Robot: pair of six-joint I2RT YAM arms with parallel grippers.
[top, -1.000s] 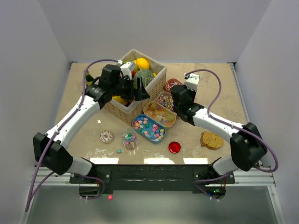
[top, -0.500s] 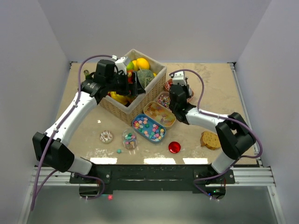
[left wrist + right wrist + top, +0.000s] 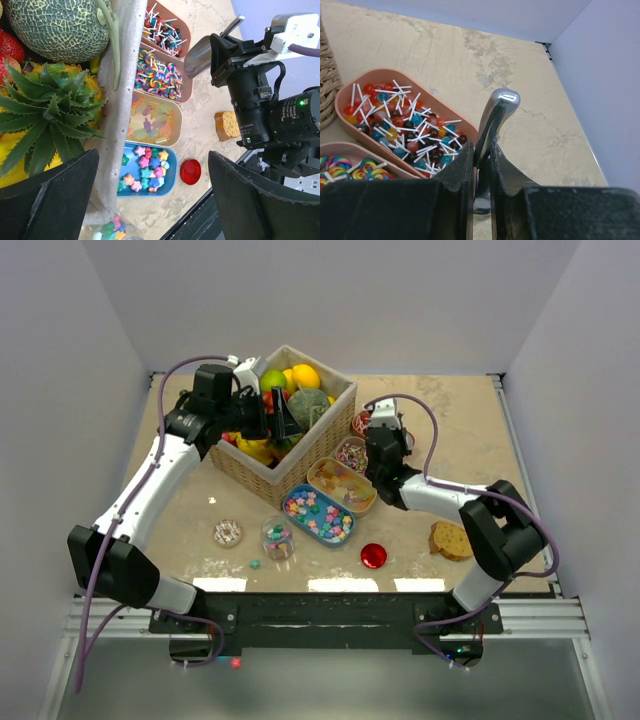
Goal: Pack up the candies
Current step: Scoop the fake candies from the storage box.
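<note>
The candies lie in four trays beside the basket: star candies in a blue tray [image 3: 318, 514] [image 3: 147, 167], gummies in a tan tray [image 3: 342, 485] [image 3: 152, 120], swirl lollipops in a pink tray [image 3: 352, 453] [image 3: 157, 75], and ball lollipops in another pink tray [image 3: 368, 423] [image 3: 405, 125]. A small jar [image 3: 277, 537] holds more candies. My right gripper [image 3: 382, 435] [image 3: 482, 150] is shut on a metal scoop [image 3: 495, 117] [image 3: 205, 47], raised just right of the ball lollipops. My left gripper [image 3: 280, 420] [image 3: 152, 165] hangs open over the basket's near edge, holding nothing.
The wicker basket [image 3: 300, 475] is full of toy fruit, with a pineapple [image 3: 45, 110] and melon [image 3: 55, 22] under my left wrist. A doughnut [image 3: 228, 532], a loose candy [image 3: 255, 563], a red disc [image 3: 373, 556] and a cookie [image 3: 454, 540] lie near the front.
My left arm has edged forward and to the left over the basket. My right arm has turned a little beside the lollipop trays with the scoop still held.
</note>
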